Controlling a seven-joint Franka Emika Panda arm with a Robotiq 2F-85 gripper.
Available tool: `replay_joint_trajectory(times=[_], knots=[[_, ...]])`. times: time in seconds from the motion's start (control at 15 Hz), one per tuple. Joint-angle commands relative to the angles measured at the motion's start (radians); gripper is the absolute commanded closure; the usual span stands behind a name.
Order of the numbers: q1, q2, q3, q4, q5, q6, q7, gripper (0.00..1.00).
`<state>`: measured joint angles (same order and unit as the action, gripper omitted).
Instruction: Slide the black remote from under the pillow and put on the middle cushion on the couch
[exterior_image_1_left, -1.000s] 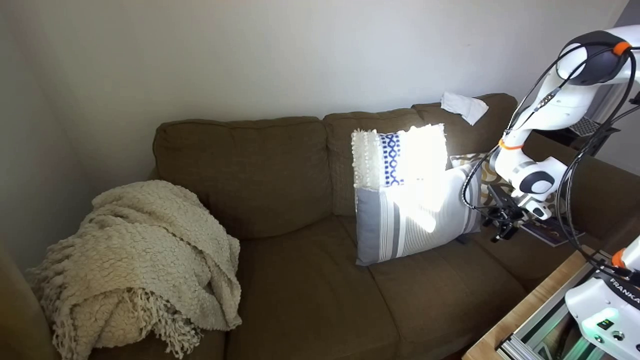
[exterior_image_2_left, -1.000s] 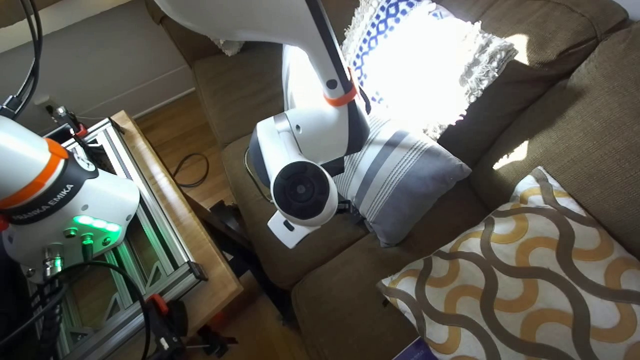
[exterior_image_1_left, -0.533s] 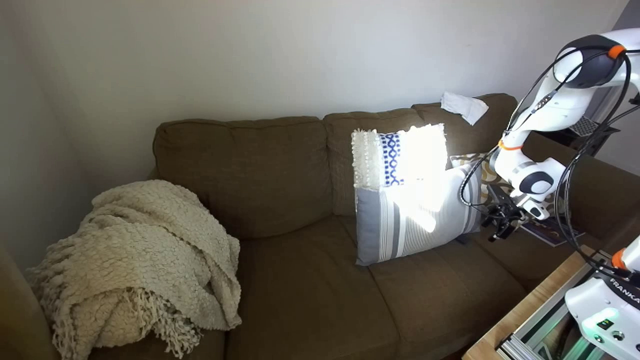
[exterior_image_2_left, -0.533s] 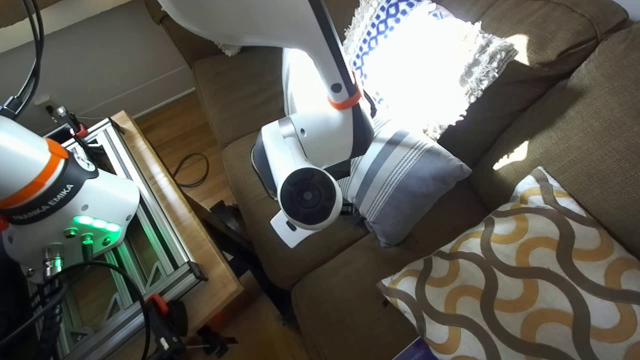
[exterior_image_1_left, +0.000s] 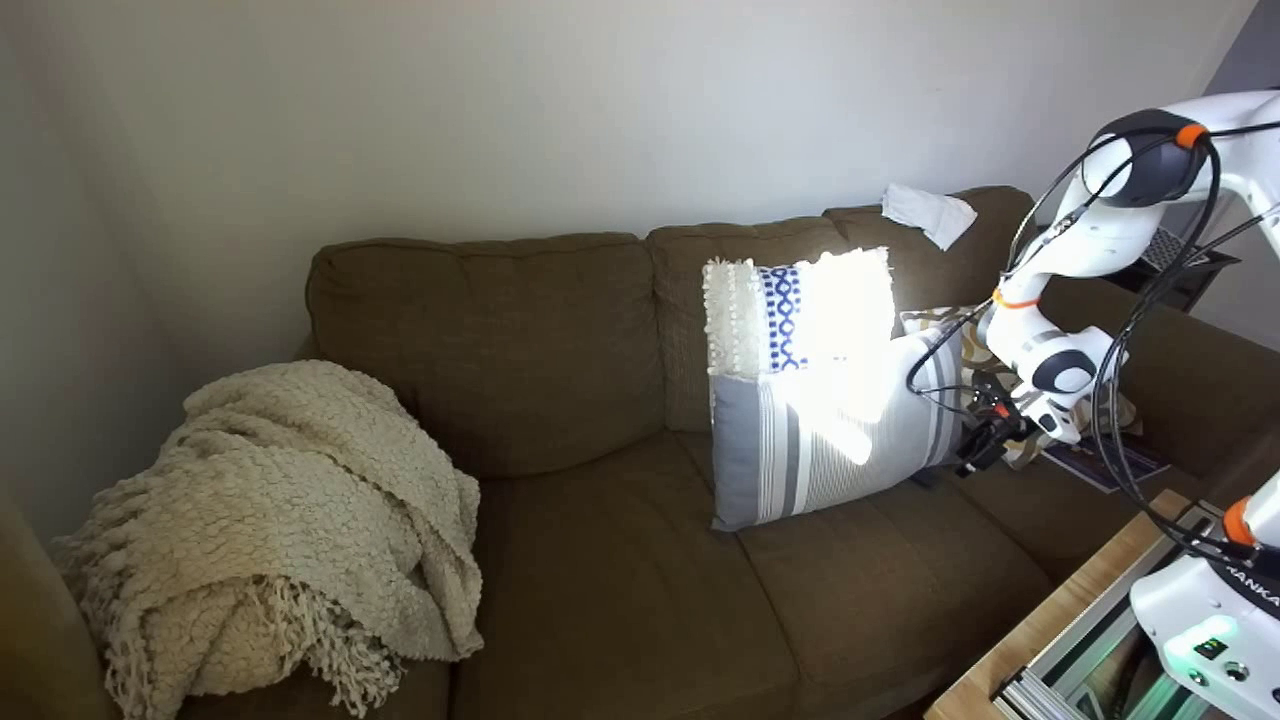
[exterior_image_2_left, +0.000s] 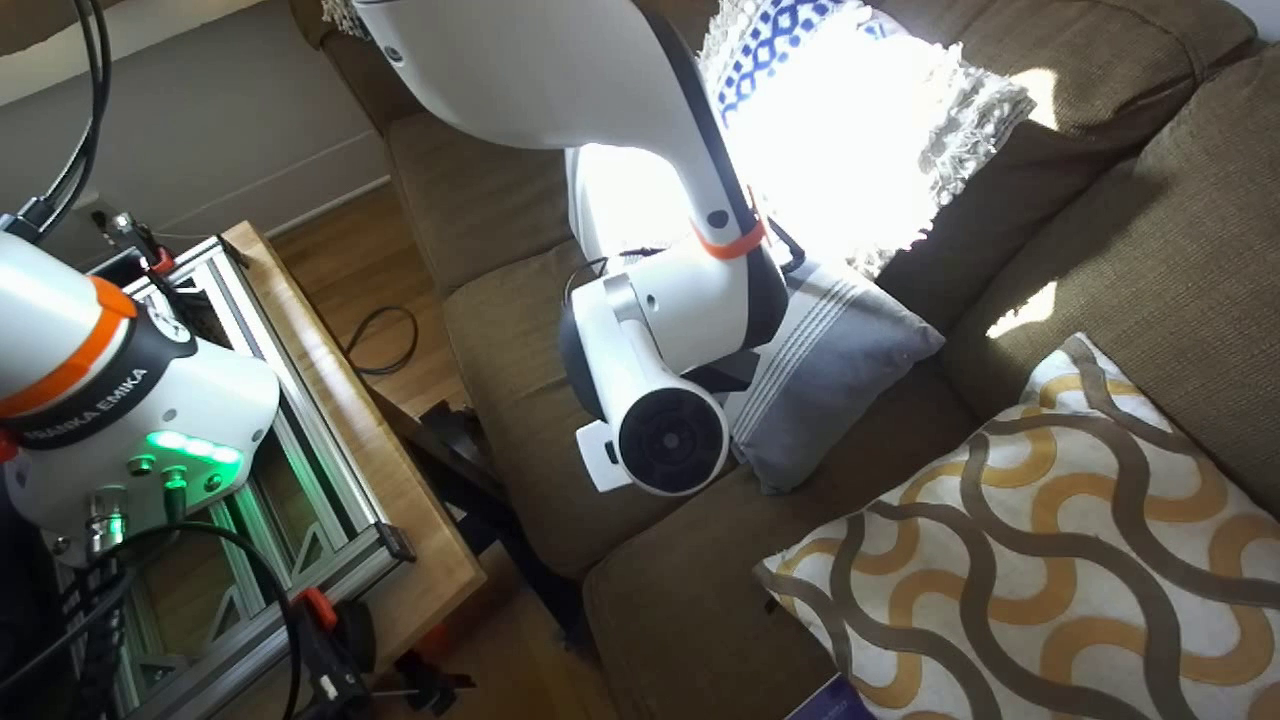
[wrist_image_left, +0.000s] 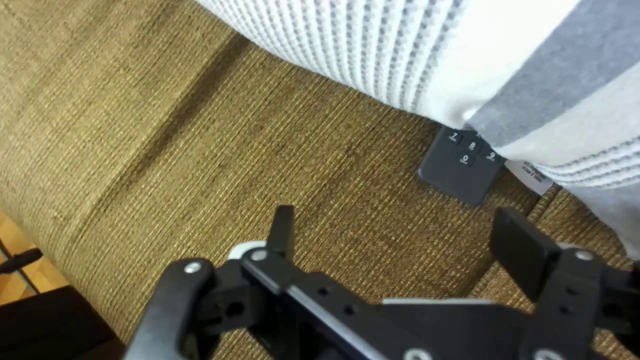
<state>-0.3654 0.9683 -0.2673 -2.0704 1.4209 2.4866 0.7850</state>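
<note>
The black remote (wrist_image_left: 457, 172) pokes out from under the grey-and-white striped pillow (wrist_image_left: 525, 95); its near end and a few number keys show, the rest is hidden. It is a small dark patch by the pillow (exterior_image_1_left: 740, 450) in an exterior view (exterior_image_1_left: 927, 477). The remote and pillow are on the middle cushion (exterior_image_1_left: 890, 570) of the couch (exterior_image_1_left: 500, 340); the cushion also shows in an exterior view (exterior_image_2_left: 515, 400). My gripper (wrist_image_left: 395, 215) is open and empty, just short of the remote's exposed end. In an exterior view the gripper (exterior_image_1_left: 970, 468) is beside the pillow's lower corner.
A fringed blue-and-white pillow (exterior_image_1_left: 785, 310) rests above the striped one. A wavy-patterned pillow (exterior_image_2_left: 1080, 560) and a dark book (exterior_image_1_left: 1105, 465) are on the end cushion. A cream blanket (exterior_image_1_left: 300, 500) is at the far end. A wooden table (exterior_image_2_left: 440, 540) bears the robot base.
The arm has lowered and swung toward the striped pillow, bringing the gripper closer to the pillow's corner and the remote. The pillows have not visibly moved.
</note>
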Motion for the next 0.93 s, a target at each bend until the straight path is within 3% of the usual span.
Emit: replay_joint_trajectory(times=[0.0,0.27,0.87], knots=[[0.004,0.083,-0.004,0.082,0.024,-0.017,0.142,0.00],[0.025,0.132,-0.004,0.133,0.037,0.031,0.240,0.00],[0.037,0.243,0.054,0.256,0.169,0.146,0.218,0.00]])
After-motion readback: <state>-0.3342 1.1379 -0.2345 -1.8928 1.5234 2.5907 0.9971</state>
